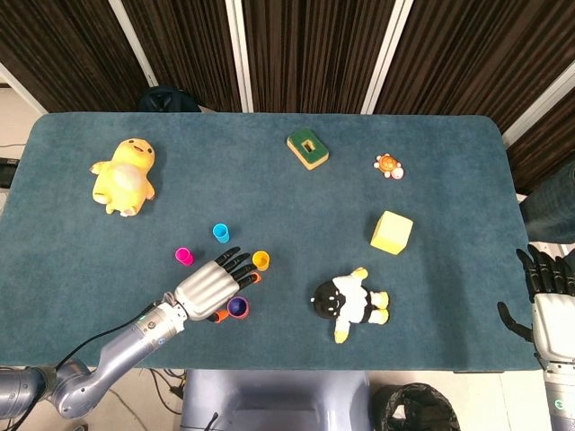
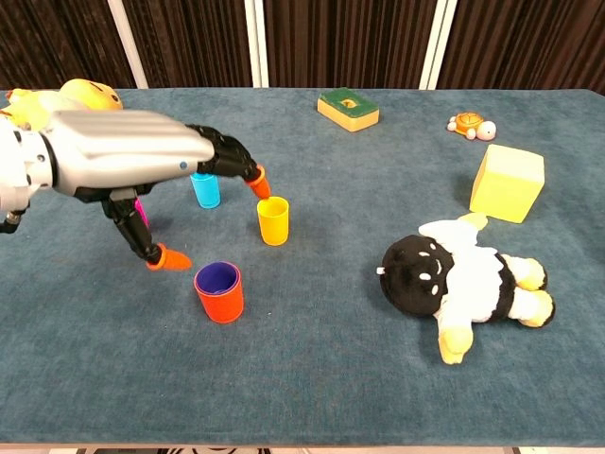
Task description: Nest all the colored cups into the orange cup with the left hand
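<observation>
The orange cup (image 2: 219, 299) stands upright near the table's front, with the purple cup (image 2: 217, 278) nested inside it so that only the purple rim shows. My left hand (image 2: 123, 165) hovers just left of and above it, holding nothing; its fingers are spread and one fingertip reaches close to the yellow cup (image 2: 273, 220). The blue cup (image 2: 205, 189) stands behind the hand. The magenta cup (image 1: 183, 257) is plain in the head view and mostly hidden by the hand in the chest view. My right hand (image 1: 546, 289) hangs off the table's right edge, fingers apart and empty.
A black-and-white plush (image 2: 463, 281) lies right of the cups. A yellow cube (image 2: 508, 182), a small turtle toy (image 2: 469, 124) and a green sponge block (image 2: 348, 108) sit further back. A yellow duck plush (image 1: 124, 176) lies at the far left.
</observation>
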### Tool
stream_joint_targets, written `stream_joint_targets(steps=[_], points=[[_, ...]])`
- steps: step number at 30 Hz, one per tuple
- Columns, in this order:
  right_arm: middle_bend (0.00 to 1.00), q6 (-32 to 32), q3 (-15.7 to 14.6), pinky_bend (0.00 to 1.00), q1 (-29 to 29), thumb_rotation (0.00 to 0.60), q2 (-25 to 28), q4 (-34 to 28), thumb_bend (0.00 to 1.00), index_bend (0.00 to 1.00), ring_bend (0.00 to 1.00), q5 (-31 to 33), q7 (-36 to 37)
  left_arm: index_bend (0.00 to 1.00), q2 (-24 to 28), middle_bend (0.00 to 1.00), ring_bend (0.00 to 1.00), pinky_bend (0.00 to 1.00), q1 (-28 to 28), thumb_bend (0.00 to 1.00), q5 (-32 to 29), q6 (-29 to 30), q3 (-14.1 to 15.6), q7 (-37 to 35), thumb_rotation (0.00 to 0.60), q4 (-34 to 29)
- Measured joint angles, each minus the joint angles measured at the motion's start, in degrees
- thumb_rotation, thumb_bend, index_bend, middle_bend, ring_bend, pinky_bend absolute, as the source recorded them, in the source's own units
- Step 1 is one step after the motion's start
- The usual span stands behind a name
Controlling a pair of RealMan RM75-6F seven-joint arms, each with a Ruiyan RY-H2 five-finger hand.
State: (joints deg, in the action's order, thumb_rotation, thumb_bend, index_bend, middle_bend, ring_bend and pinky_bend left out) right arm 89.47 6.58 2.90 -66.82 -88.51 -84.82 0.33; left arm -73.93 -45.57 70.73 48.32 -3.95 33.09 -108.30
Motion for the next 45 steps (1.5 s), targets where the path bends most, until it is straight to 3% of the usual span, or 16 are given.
stream_joint_targets(steps=[15, 30, 45], points=[[0.05, -0.4, -0.1, 0.04, 0.2, 0.6, -0.2, 0.0, 0.37, 0.07, 0.07, 0.1, -0.7, 0.18, -4.6, 0.13, 0.0, 0.01, -0.4, 0.19, -3.8, 4.0, -4.0, -2.8, 0.6, 9.2], [0.05, -0.7, -0.1, 0.04, 0.3, 0.6, -0.5, 0.2, 0.37, 0.07, 0.07, 0.2, -1.3, 0.19, -12.8, 0.14, 0.0, 0.01, -8.1, 0.19, -12.2, -2.6, -6.2, 1.5, 0.6, 19.7], [0.05, -0.8, -0.1, 0.04, 0.3, 0.6, -0.6, 0.2, 0.37, 0.07, 0.07, 0.3, -1.3, 0.34, -18.6, 0.19, 0.0, 0.02, -11.6, 0.19, -14.7, -2.5, -5.6, 4.8, 0.6, 24.8]])
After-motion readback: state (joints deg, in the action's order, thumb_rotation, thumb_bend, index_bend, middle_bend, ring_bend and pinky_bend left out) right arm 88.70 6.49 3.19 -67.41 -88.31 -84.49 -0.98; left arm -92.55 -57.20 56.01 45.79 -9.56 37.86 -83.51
